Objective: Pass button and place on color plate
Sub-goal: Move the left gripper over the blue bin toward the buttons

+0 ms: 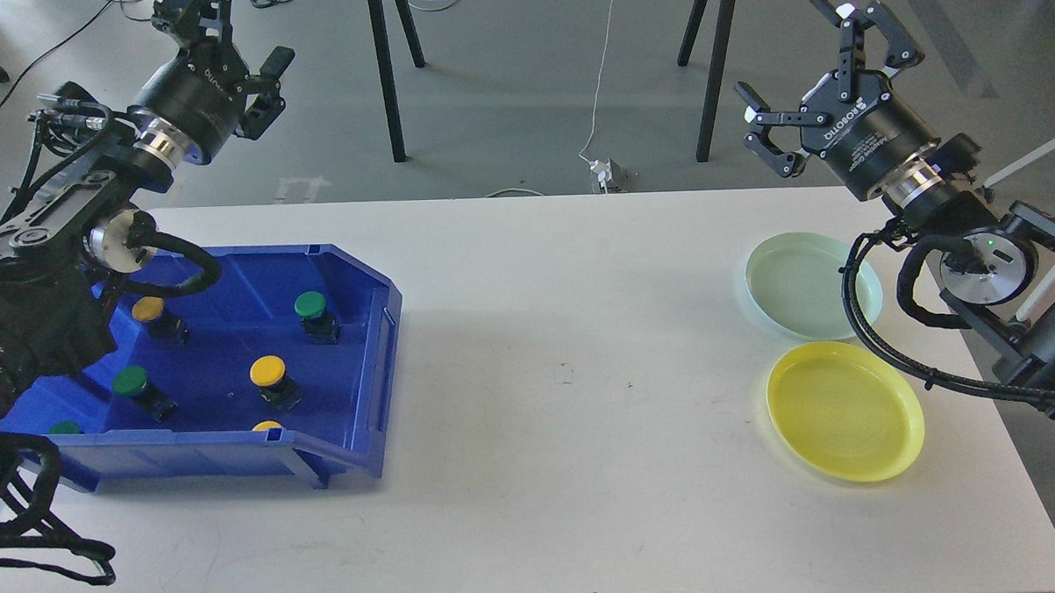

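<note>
Two black arms hang over a white tabletop [539, 375], and neither one is holding anything.

On the left, the left pincer [229, 44] is lifted high above the back of the blue bin [367, 355]. Its fingers are dark and partly cut off at the top, but they are spread wide. It looks like it waits there so it can dip down into the bin.

The bin sits on the left side of the tabletop, near that arm. Its front wall is low and sloped, which makes it easy to reach in. Inside lie the buttons, well apart from each other: a yellow button [148, 309] at the back left, a green button [310, 305] at the back right, another green one [130, 381] in front, and a yellow one [268, 370] in the middle. Two more peek over the front wall. No button is picked up yet.

The middle of the tabletop is bare, likely the spot to hand a button over.

On the right lie the green plate [808, 282] and the yellow plate [843, 408], just beside each other, with no buttons in them. They are close to the right arm so it can drop each button on its own color. The right pincer [813, 67] is spread wide and raised, ready to take one.
</note>
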{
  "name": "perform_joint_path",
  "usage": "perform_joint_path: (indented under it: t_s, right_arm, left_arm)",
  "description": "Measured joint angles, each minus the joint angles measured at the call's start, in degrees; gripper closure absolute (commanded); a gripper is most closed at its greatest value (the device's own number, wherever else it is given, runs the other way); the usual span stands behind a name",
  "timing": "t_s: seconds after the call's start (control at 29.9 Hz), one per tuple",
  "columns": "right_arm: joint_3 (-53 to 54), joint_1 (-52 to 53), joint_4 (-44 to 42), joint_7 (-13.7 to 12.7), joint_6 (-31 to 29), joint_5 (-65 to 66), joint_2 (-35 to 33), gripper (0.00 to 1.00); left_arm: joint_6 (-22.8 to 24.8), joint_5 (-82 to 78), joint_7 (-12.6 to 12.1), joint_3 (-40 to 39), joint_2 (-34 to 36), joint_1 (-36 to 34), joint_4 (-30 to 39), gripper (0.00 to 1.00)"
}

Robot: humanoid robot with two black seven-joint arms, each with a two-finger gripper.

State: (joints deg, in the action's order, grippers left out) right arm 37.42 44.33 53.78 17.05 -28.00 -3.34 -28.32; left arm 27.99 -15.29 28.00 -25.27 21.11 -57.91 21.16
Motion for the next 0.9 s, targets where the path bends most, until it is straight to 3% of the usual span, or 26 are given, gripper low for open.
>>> perform_joint_path:
  t_s: [0.27,0.47,0.57,0.7,0.9]
  right_arm:
    - [1.4,-0.9,0.3,0.4,0.0,-0.1,-0.6,0.01]
    - [2.5,-0.9,0.5,0.5,0.0,-0.2,-0.8,0.0]
    - [2.6,-0.9,0.6,0.5,0.0,-0.3,-1.4,0.0]
    - [2.7,-1.4,0.7,0.6,0.0,-0.5,-2.2,0.0]
    - [3.2,-1.7,0.7,0.6,0.0,-0.5,-3.4,0.01]
  left_arm:
    - [0.0,0.0,0.0,0.0,0.1,0.4,0.0,0.0]
    - [0.0,3.6,0.0,-5.5,-0.2,1.0,2.1,0.0]
    - [0.0,4.2,0.0,-13.0,-0.1,5.1,9.3,0.0]
    - [0.0,3.6,0.0,-24.8,0.8,12.2,24.8,0.0]
    - [0.0,1.3,0.0,-26.6,9.5,16.2,47.4,0.0]
